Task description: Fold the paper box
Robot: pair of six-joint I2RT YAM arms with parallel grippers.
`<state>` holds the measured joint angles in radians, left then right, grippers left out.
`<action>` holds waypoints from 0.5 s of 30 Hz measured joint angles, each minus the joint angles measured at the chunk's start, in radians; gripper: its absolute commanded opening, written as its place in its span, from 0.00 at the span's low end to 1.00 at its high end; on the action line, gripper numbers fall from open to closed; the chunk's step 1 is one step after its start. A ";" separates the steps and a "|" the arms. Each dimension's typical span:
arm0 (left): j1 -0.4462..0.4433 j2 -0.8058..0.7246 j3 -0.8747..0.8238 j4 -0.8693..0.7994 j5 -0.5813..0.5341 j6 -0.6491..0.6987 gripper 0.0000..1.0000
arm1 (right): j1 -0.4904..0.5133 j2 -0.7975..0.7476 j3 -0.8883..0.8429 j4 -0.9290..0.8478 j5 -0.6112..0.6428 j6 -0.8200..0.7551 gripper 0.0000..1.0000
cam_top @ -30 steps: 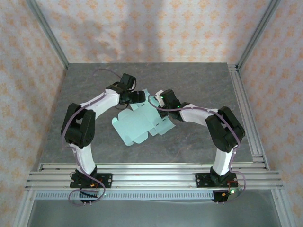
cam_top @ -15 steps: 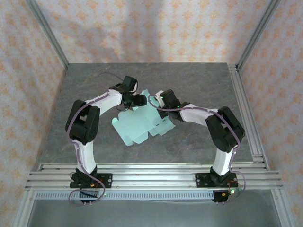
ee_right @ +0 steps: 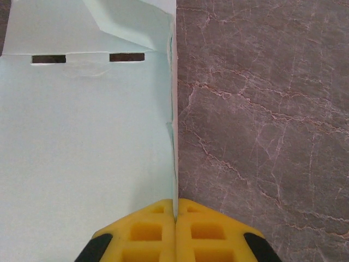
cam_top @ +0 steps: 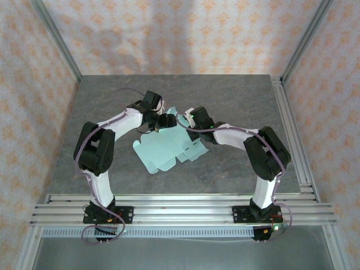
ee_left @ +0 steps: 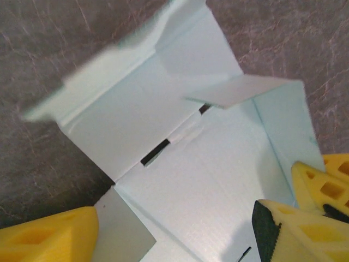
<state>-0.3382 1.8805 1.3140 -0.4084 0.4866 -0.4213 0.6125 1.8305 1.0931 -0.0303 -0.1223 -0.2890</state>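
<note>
The paper box is a pale mint die-cut sheet lying mid-table, partly folded at its far end. My left gripper hovers over that far end. In the left wrist view it is open, its yellow fingers wide apart above the box's floor panel, with raised walls and a slotted crease beyond. My right gripper meets the sheet from the right. In the right wrist view it is shut on the upright edge of a side wall of the paper box.
The grey marbled table top extends around the sheet. Aluminium rails run along the right side and the near edge. Patterned walls enclose the back and sides.
My left gripper has shifted slightly right over the sheet's far end and its jaws have narrowed a little. The right arm and the sheet have stayed put.
</note>
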 measured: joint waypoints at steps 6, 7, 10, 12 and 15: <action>0.000 0.023 -0.014 0.019 0.031 -0.024 0.76 | 0.000 0.009 0.000 -0.005 0.002 0.000 0.00; 0.000 0.029 -0.014 0.023 0.032 -0.026 0.77 | 0.000 0.009 0.000 -0.008 0.003 0.000 0.00; 0.000 0.063 -0.014 0.035 0.030 -0.037 0.78 | 0.000 0.010 0.000 -0.011 0.003 0.000 0.00; 0.000 0.089 -0.014 0.043 0.034 -0.048 0.78 | 0.000 0.011 0.000 -0.015 0.003 0.000 0.00; 0.000 0.093 -0.013 0.059 0.038 -0.062 0.79 | 0.000 0.011 0.000 -0.019 0.007 0.000 0.00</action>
<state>-0.3386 1.9732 1.3014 -0.3496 0.5243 -0.4831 0.6125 1.8416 1.0935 -0.0494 -0.1150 -0.2886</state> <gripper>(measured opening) 0.785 0.048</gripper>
